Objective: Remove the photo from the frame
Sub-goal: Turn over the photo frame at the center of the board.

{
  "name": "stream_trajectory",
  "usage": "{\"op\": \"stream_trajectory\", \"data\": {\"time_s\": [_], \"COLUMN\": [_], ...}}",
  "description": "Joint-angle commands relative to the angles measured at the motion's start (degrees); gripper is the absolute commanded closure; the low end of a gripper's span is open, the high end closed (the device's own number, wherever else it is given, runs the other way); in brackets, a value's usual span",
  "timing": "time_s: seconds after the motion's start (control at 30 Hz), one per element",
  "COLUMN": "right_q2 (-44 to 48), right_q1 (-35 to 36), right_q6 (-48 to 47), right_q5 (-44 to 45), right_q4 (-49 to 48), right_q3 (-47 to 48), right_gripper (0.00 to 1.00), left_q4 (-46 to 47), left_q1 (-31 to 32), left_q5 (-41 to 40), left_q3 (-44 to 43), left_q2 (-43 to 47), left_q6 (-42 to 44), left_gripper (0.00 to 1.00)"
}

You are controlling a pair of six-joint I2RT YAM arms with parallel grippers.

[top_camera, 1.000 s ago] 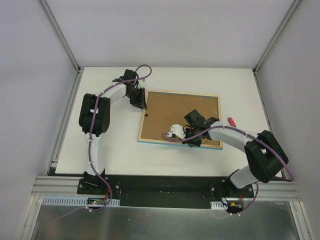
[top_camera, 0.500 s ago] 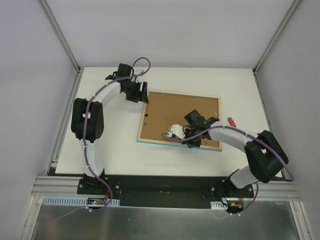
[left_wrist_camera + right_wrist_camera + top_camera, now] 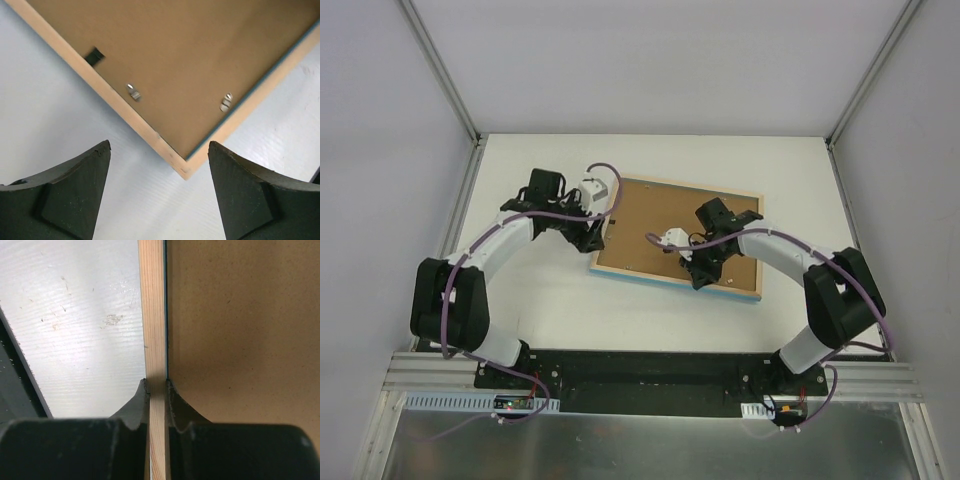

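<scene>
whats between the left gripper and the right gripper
Brown back of the frame, in the top view; left gripper at its corner, right gripper pinching its rim.

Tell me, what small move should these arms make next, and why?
Probably the left gripper should ease forward to the frame's front rim near the left corner and grip it. The frame lies back up, the right gripper pinches its wooden rim, the left one hangs open by the corner, and no photo shows yet.
</scene>
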State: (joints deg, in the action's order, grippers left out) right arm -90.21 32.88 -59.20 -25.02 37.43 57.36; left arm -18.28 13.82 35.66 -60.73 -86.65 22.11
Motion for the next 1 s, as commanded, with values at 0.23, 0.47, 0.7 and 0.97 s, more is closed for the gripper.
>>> {"op": "stream_trajectory", "data": {"time_s": [0.23,0.47,0.7,0.97], "right_q2": [-6.0,-7.2,-7.8,-6.1], "right_q1": [-1.9,-2.0,-2.3,0.1], "right_q6": [1.5,1.9,3.6,10.1], "right_q5": [-11.2,-12.6,-11.1,0.8], "right_q4": [8.7,9.3,8.0,-2.1], "right_q3": [7.9,8.3,7.8,1.4], "right_gripper": [0.99,0.99,0.99,0.99], "left_q4": [7.6,18.1,26.0,27.2], "left_q1": [12.2,22.4,27.5,28.5], "left_q5": [-2.2,-20.6,-28.4,-27.9], "left_q3": [20.3,25.7,30.3,33.5], "left_q2": [22.6,24.7,24.0,23.9], "left_q6": [25.0,27.5,29.2,25.8], "left_gripper": [0.17,0.17,0.17,0.17]}}
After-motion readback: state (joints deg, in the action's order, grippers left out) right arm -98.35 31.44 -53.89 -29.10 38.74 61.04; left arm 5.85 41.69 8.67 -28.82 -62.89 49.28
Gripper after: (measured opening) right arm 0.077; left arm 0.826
